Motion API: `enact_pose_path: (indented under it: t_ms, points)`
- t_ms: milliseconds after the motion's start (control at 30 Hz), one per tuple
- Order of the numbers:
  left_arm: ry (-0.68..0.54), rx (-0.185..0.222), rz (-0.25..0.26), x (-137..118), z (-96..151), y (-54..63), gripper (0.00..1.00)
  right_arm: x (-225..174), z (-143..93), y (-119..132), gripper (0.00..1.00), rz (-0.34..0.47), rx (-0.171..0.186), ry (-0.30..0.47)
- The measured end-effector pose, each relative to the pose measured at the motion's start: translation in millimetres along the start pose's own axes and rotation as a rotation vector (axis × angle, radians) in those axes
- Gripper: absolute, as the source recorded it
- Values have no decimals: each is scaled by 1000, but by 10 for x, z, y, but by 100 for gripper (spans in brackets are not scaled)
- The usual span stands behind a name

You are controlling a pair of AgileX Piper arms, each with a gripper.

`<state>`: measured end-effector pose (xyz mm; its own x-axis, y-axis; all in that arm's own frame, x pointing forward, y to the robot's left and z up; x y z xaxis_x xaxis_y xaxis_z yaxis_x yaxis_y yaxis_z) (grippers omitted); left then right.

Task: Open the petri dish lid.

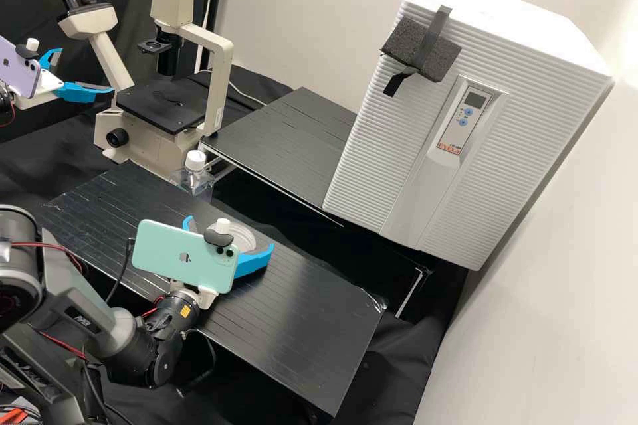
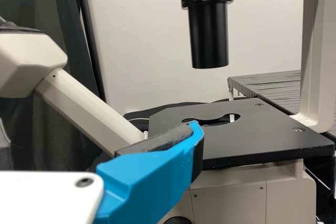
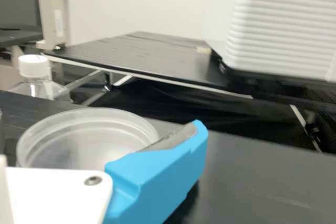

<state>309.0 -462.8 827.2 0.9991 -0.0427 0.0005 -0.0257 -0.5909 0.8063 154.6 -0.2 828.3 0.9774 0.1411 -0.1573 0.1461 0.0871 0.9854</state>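
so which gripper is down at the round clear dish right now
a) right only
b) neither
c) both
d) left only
a: the right gripper has its jaws on either side of the dish, while the left gripper is over by the microscope.

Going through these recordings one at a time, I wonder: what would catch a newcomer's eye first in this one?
Probably the big white ribbed cabinet standing at the right in the high view, with a block of dark foam taped to its front. Next, the mint-green phone mounted on the right arm, just in front of the petri dish at the right gripper. The cream microscope stands out behind.
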Motion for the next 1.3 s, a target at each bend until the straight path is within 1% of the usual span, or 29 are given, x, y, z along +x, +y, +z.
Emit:
enact_pose_path:
  t_ms: [133, 367, 533, 700, 800, 833, 1300]
  points:
    - [0, 0, 0, 0, 0, 0, 100, -55, -45, 41, 100, 17, -7, 6]
    - [0, 0, 0, 0, 0, 0, 100, -83, -86, 48, 100, 14, -15, 19]
    - [0, 0, 0, 0, 0, 0, 100, -54, -63, 12, 100, -13, 13, 21]
    - [0, 0, 0, 0, 0, 0, 100, -40, -58, -8, 100, -29, 25, 25]
    - [0, 0, 0, 0, 0, 0, 100, -40, -57, -8, 100, -29, 26, 25]
    - [0, 0, 0, 0, 0, 0, 100, -40, -57, -8, 0, -29, 26, 25]
    - [0, 0, 0, 0, 0, 0, 100, -40, -56, -7, 0, -27, 26, 24]
